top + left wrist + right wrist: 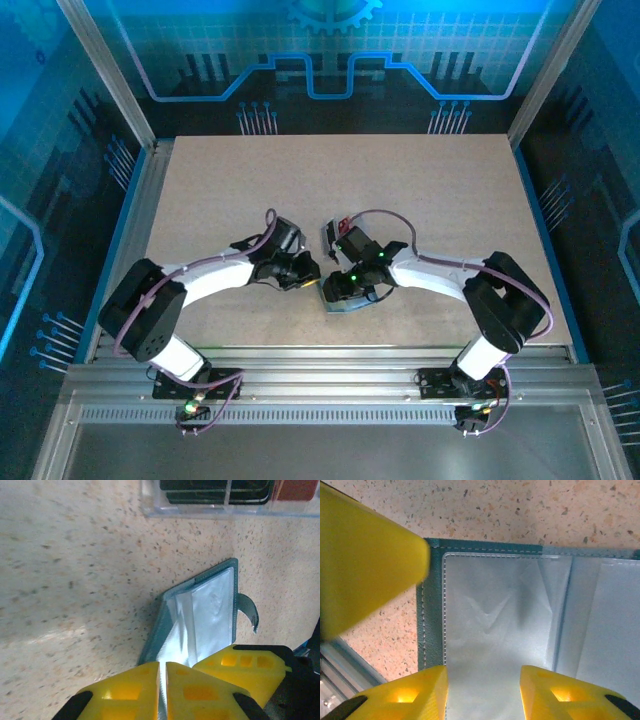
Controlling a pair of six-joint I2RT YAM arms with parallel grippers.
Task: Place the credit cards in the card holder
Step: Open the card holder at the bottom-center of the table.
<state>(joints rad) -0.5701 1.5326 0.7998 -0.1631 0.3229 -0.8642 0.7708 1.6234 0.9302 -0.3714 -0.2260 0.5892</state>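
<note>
Open card holder (pixel 212 610) lies near-centre on the table (pixel 400 180). Left gripper (pixel 162 672) hovers empty by its edge. Right gripper (pixel 482 685) jaws are spread apart over it. Cards (pixel 215 492) sit in a clear tray (pixel 200 511) just beyond.

Overhead light: even and bright on the table (pixel 350 180); blue glow on the walls (pixel 60 80); soft shadows under the arms (pixel 215 280).
Left wrist view: pale glare on the table at left; left gripper (pixel 162 672) blurred near the lens.
Right wrist view: card holder (pixel 490 630) lining shines; left gripper's finger (pixel 365 565) smeared, unfocused.
</note>
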